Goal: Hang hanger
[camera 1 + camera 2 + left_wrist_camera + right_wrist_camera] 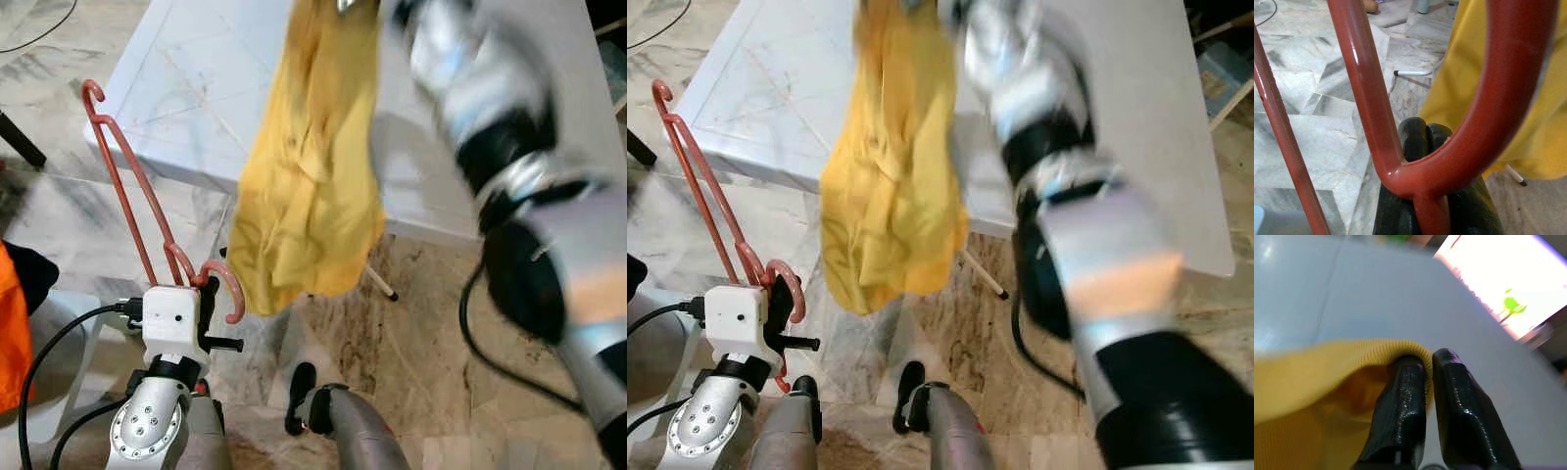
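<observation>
Hanger [1371,93]: glossy red coated tube. Garment [309,186]: soft yellow ribbed cloth. Floor [431,352]: polished marble. Table [186,88]: smooth marble-look top.

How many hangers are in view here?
1: the red hanger is gripped by the left tool, low on the robot's left, beside the hanging yellow garment. Others may be hidden.

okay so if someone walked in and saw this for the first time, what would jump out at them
A yellow garment dangles mid-air in front of the white table, its ribbed edge pinched in the right pincer. Low on the robot's left, the left pincer grips a red hanger at the base of its hook, above the marble floor.
</observation>
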